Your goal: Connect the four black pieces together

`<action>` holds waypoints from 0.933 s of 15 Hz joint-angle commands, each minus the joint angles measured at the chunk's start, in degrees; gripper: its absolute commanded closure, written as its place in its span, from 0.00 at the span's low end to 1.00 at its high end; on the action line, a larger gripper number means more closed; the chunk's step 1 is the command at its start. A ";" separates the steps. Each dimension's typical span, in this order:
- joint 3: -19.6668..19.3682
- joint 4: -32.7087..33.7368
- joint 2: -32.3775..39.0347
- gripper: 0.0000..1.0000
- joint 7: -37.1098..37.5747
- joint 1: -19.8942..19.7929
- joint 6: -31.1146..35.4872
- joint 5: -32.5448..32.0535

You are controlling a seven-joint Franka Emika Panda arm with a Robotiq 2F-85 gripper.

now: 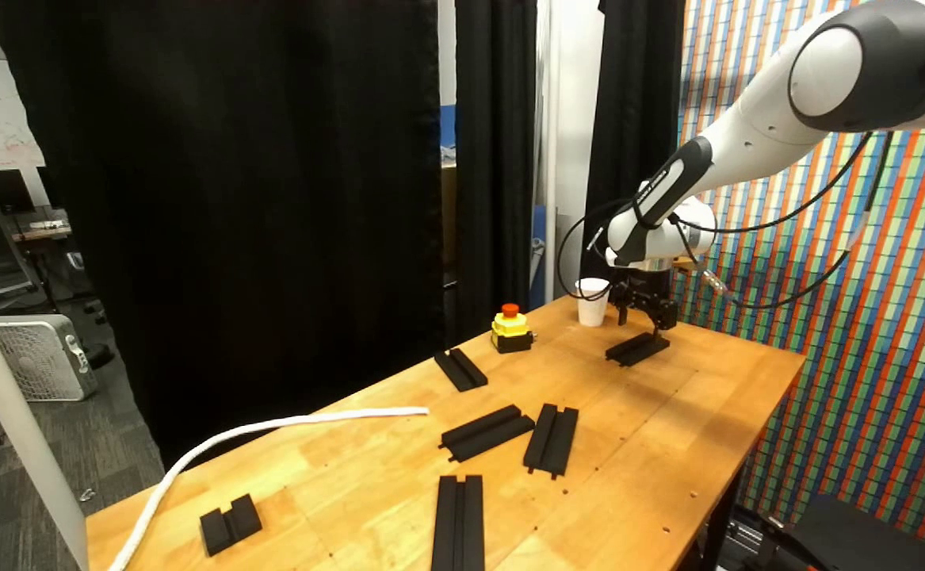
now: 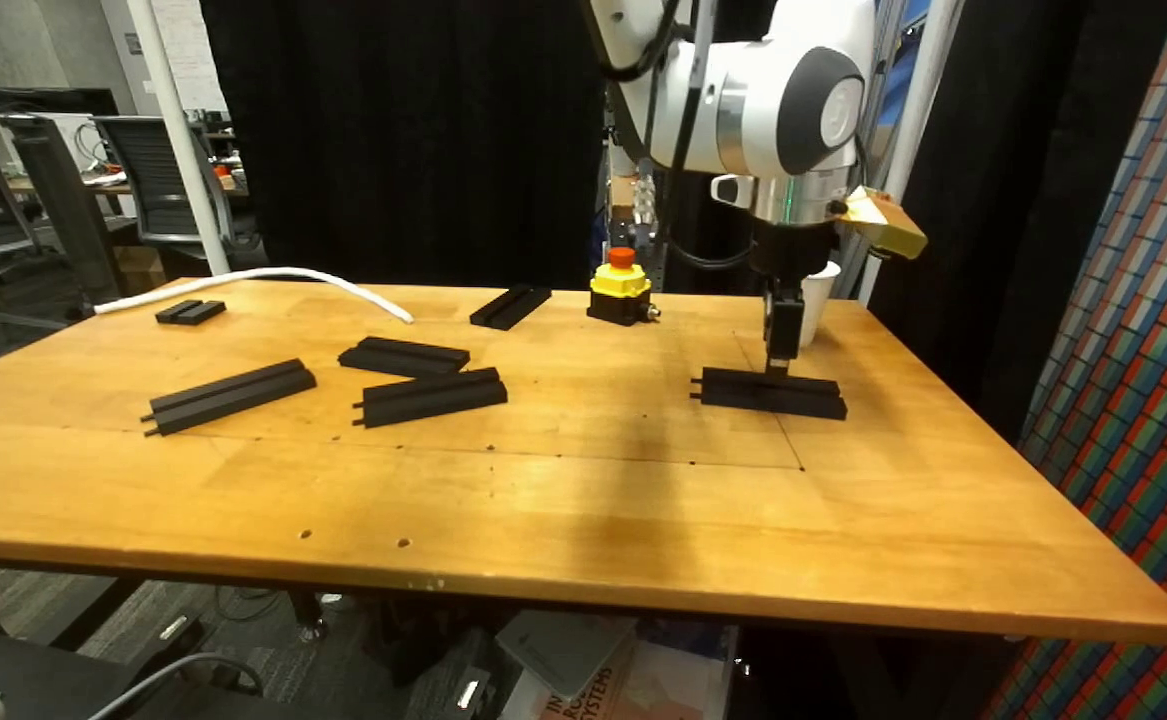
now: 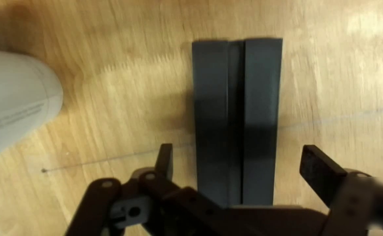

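You're hovering the gripper (image 3: 239,159) spread over a bar (image 3: 250,121), the wooden bench (image 2: 543,515) stretching beneath it, a cup (image 1: 591,308) standing near it, curtains (image 1: 232,198) hanging beyond.

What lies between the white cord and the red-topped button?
A grooved black piece lies between the white cord and the red-topped button in both exterior views.

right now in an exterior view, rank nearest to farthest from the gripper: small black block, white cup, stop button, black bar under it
1. Black bar, right beneath the gripper.
2. White cup, behind it, picture right.
3. Stop button, picture left, toward the back.
4. Small black block, far picture left.
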 commanded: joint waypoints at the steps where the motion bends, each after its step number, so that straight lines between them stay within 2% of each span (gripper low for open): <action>1: 0.55 -11.22 -10.28 0.00 4.83 3.78 0.60 -0.64; 7: 3.11 -26.05 -20.77 0.00 11.99 11.61 3.42 -1.32; 14: 6.88 -40.33 -28.75 0.00 12.88 19.31 10.88 -3.12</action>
